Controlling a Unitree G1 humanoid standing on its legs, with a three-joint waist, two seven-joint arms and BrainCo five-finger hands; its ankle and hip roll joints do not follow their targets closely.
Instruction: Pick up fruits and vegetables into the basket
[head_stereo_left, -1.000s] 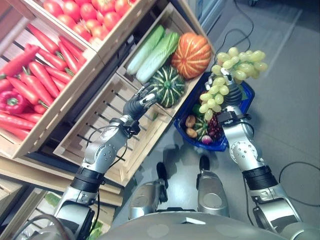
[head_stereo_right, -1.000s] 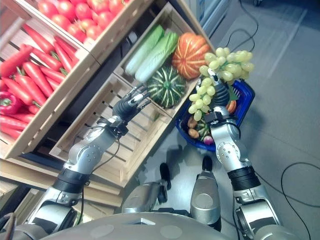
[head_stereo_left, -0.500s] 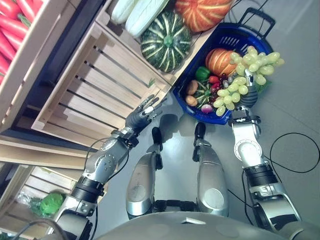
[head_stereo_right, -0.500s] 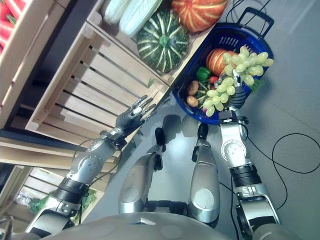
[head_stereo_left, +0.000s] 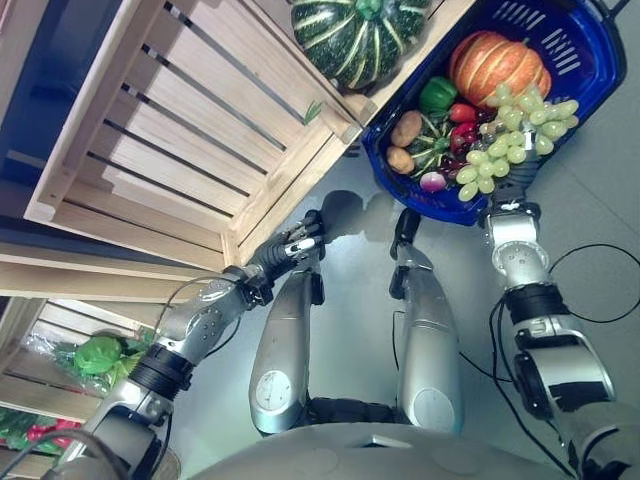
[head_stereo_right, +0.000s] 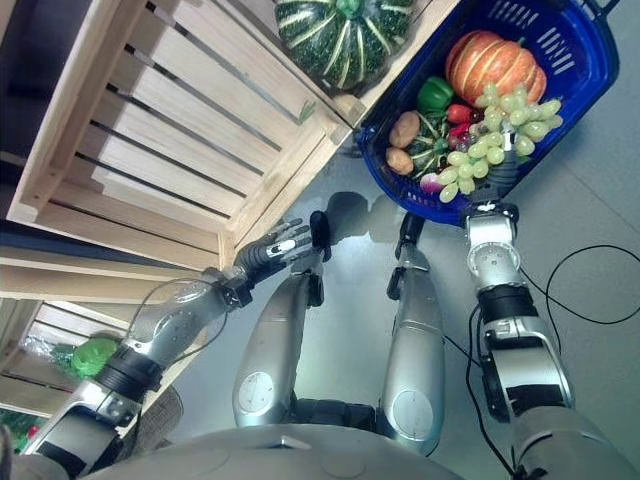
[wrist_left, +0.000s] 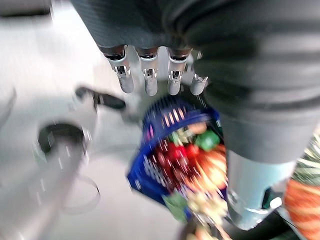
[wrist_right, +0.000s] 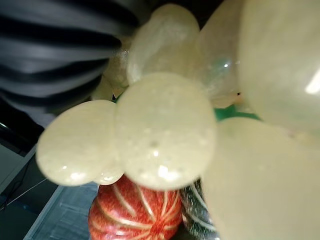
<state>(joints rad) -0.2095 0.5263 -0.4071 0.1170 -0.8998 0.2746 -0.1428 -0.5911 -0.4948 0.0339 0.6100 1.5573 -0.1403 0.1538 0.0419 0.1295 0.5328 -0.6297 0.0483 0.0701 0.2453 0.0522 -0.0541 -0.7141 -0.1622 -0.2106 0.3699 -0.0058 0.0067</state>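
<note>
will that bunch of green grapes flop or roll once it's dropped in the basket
The grapes look loosely clustered, so they probably sag and drape. The basket is already heaped with produce, so the bunch may settle unevenly, perhaps sliding off the rounded orange pumpkin.

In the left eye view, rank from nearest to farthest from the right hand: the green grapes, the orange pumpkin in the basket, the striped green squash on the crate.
1. Green grapes, held by the right hand over the blue basket.
2. Orange pumpkin, inside the basket, just beyond the grapes.
3. Striped green squash, on the wooden crate, toward the robot's left.
</note>
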